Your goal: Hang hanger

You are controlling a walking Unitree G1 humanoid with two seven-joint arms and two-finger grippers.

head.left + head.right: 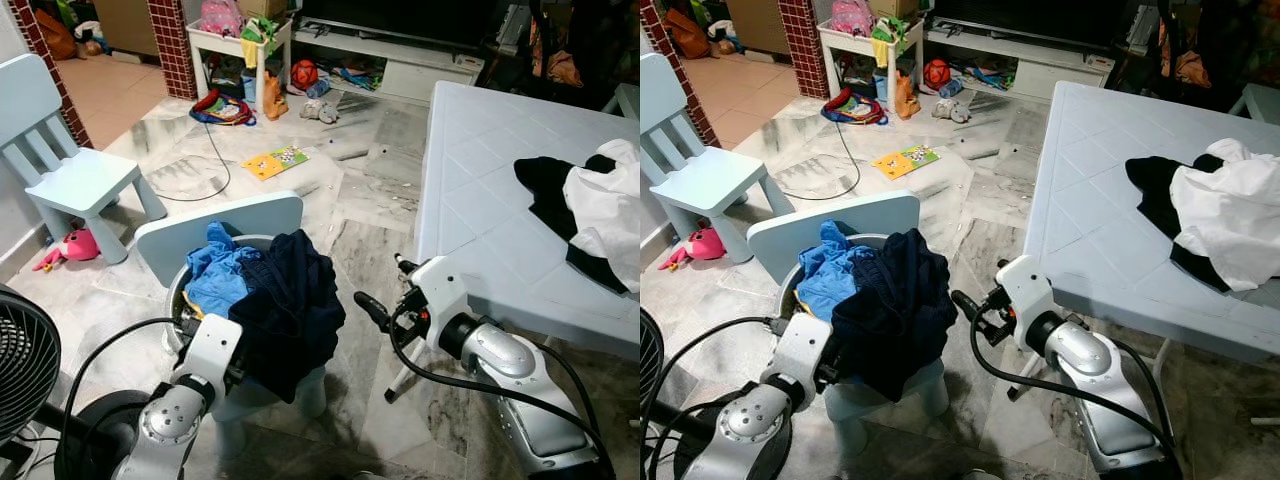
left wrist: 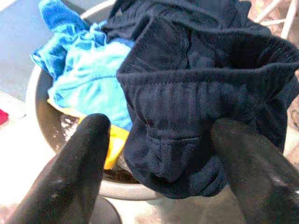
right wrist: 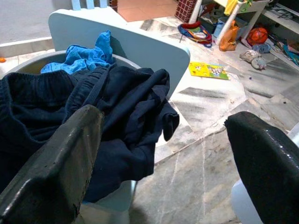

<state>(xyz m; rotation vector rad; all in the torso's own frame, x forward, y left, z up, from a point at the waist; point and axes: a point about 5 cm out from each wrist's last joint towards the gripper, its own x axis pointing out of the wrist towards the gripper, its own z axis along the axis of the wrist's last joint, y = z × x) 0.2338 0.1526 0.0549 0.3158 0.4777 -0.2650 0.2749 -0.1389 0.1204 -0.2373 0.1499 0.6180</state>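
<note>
Hanger cannot be made out anywhere; laundry fills the basket (image 1: pixel 172 300) on the small chair. Dark shorts (image 2: pixel 187 126) lie straight ahead of the left gripper (image 2: pixel 163 154), jaws wide. The right gripper (image 3: pixel 163 154), also wide, hovers beside them, farther off.

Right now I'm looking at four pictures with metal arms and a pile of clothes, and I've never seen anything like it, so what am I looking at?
It is a two-armed household robot. Two pictures come from cameras in its head, looking down; the other two look along each arm's two black fingers. Before it, a bucket stands on a small pale chair, heaped with a dark navy garment and a blue cloth. The left claw is open, at the navy garment's waistband; the right claw is open beside the pile. Neither holds anything. To the right, a pale table carries black and white clothes.
</note>
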